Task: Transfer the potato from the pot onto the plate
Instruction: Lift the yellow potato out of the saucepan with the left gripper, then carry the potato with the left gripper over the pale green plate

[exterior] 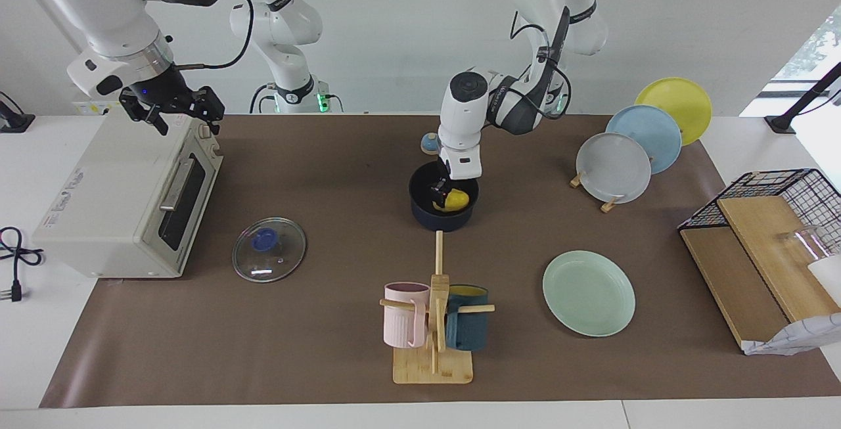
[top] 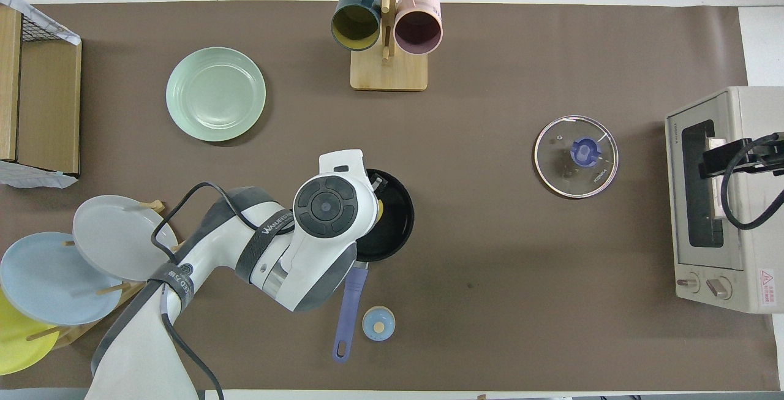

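The left arm's tool point(exterior: 444, 196) dips into the dark navy round saucepan point(exterior: 420, 209) at mid-bench, fingers at the glossy yellow plastic potato point(exterior: 454, 200) inside; whether they pinch it cannot be told. A shallow bite on the slick, lumpy shell could let it squirt free against the pot wall, or drop short of the pale mint-green plate point(exterior: 589, 292), farther from the robots. The right arm's tool point(exterior: 172, 108) waits over the cream toaster oven point(exterior: 125, 199).
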`<action>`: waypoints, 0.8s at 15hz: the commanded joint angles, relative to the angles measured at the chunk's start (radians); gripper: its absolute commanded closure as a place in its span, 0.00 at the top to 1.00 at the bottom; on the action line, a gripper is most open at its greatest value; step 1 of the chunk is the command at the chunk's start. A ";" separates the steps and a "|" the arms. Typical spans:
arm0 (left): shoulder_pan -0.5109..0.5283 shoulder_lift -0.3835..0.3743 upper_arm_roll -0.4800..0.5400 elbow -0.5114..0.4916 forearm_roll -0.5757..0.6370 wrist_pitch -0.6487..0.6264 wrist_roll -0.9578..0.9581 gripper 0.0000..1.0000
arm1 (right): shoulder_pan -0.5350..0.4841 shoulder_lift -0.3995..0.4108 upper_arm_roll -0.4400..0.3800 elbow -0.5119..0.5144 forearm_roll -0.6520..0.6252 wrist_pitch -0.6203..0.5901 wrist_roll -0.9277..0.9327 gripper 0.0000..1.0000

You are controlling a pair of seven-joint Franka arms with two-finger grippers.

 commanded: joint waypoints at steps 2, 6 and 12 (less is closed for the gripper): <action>0.006 -0.048 -0.005 0.049 0.020 -0.113 0.015 0.00 | -0.012 -0.025 0.004 -0.031 0.015 0.016 0.012 1.00; 0.046 -0.072 -0.003 0.127 0.011 -0.233 0.097 0.00 | -0.012 -0.025 0.004 -0.031 0.017 0.016 0.012 1.00; 0.179 -0.010 -0.002 0.364 -0.055 -0.452 0.334 0.00 | -0.012 -0.025 0.006 -0.031 0.015 0.016 0.012 1.00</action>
